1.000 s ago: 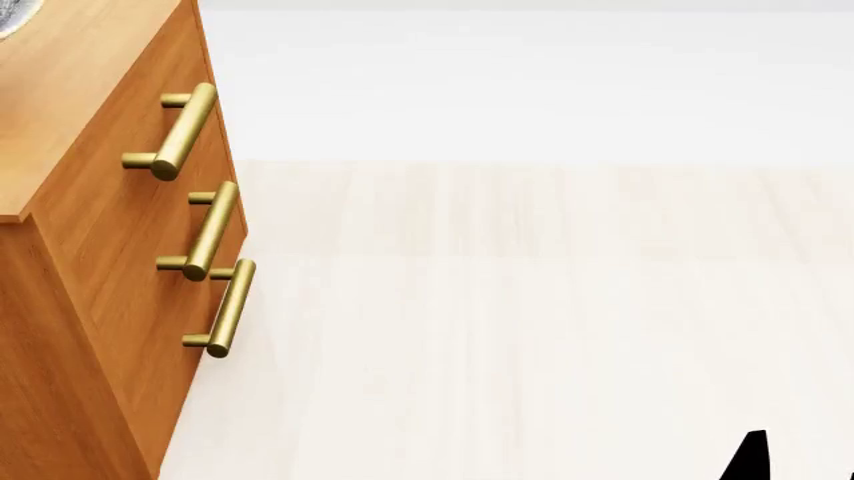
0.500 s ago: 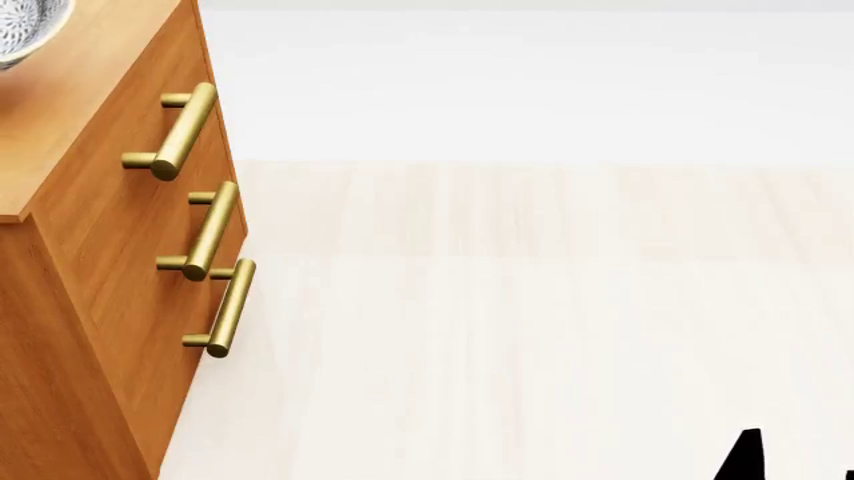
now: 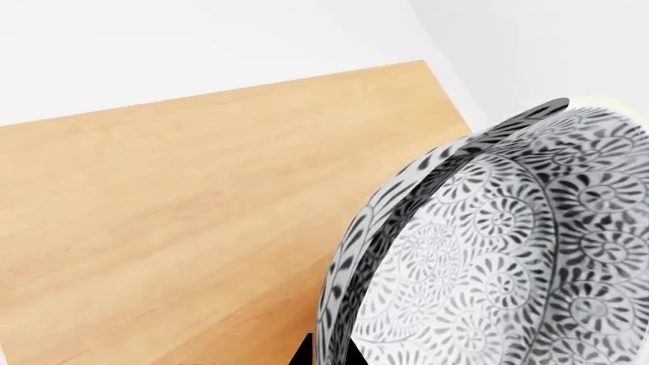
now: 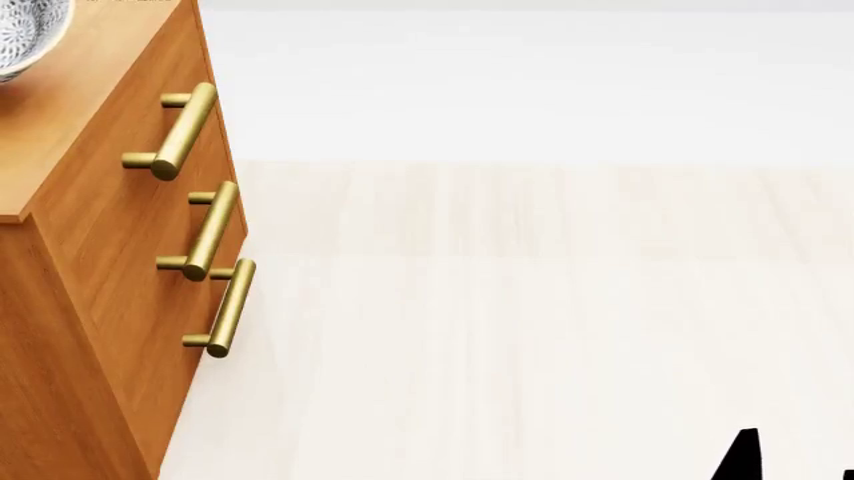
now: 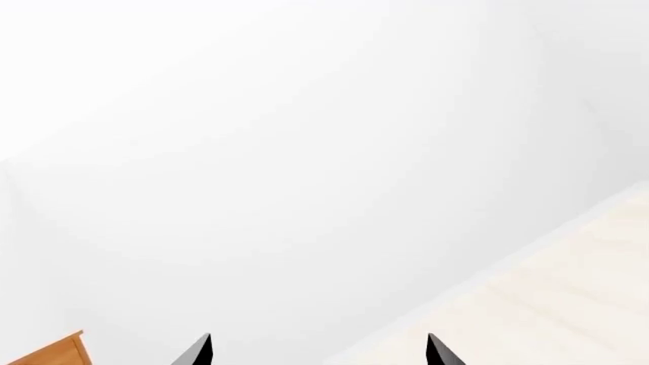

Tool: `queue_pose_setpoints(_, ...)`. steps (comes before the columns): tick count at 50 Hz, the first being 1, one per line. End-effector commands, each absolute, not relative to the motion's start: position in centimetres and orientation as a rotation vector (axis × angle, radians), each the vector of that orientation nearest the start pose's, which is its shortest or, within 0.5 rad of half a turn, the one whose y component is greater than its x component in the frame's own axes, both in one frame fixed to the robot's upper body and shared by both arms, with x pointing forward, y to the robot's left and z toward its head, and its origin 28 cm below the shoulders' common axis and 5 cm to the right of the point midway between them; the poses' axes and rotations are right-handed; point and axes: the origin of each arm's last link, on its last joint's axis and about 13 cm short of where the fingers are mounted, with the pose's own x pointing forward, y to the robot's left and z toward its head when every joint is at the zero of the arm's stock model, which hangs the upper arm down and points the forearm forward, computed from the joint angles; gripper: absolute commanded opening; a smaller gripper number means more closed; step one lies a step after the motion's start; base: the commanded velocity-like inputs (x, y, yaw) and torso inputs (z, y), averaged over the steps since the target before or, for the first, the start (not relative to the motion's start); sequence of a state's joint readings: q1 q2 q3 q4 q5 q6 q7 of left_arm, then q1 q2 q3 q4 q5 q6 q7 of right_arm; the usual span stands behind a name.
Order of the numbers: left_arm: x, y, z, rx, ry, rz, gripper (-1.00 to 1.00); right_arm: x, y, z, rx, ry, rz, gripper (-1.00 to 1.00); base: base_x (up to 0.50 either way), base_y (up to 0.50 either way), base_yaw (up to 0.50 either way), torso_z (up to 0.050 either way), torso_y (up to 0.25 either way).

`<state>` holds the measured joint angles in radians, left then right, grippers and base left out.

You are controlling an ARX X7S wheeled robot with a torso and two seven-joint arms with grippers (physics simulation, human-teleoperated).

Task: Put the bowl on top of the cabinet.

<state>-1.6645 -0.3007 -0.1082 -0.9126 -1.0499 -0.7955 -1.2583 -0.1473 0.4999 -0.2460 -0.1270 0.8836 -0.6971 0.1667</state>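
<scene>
Since a second ago the bowl (image 4: 24, 38) has slid further into my head view's upper left corner, from a thin sliver of rim to a good arc of patterned wall, so I read it as travelling inward over the cabinet (image 4: 94, 210) top. In the left wrist view the bowl (image 3: 497, 258) fills the right half of the frame, tilted on edge, with the lighter wood top (image 3: 182, 205) spread beneath it; I cannot tell whether its foot is touching the wood or hanging just above. Only a dark tip of the left pincer (image 3: 304, 353) shows at the bowl's rim, so it seems to pinch that rim, though how tightly I cannot tell. The right pincer (image 5: 318, 351) shows two dark tips standing well apart with nothing between them, idle and pointed at a blank wall. I judge the bowl to be glazed ceramic: stiff, fairly heavy for a rim pinch, slick, and liable to chip if dropped on edge, so I would level it and let it settle flat before letting go. The rim is the only workable hold, since the deep wall is too wide to span. The cabinet top looks flat, smooth and bare where I can see it, with three brass bar handles (image 4: 174, 135) down the front. Pale plank floor (image 4: 534, 330) and white walls surround it.
</scene>
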Motion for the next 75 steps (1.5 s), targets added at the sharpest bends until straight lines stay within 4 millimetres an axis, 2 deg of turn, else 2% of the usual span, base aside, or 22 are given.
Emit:
queue_pose_setpoints(1,38.7,27.8,39.2,-0.782,0.399,0.732,-1.00,17.6,-16.6,5.9,0.513,-0.451,-0.071,1.00,0.00,0.00,0.00,0.000,0.000)
queue_pose_setpoints(21,38.7,27.9,38.9,-0.762,0.390,0.734,-1.00,17.7,-16.6,5.9,0.511,-0.447,-0.070,1.00,0.00,0.00,0.00,0.000,0.000)
queue_pose_setpoints(22,38.7,27.9,38.9,-0.757,0.389,0.734,1.00,17.7,-16.6,5.9,0.511,-0.447,-0.071,1.00,0.00,0.00,0.00,0.000,0.000)
queue_pose_setpoints(44,38.3,27.7,39.8,-0.728,0.377,0.734,1.00,17.7,-16.6,6.0,0.513,-0.448,-0.068,1.00,0.00,0.00,0.00,0.000,0.000)
queue_pose_setpoints(75,35.0,26.2,42.3,-0.655,0.324,0.762,1.00,17.0,-16.3,6.2,0.523,-0.458,-0.041,1.00,0.00,0.00,0.00,0.000,0.000)
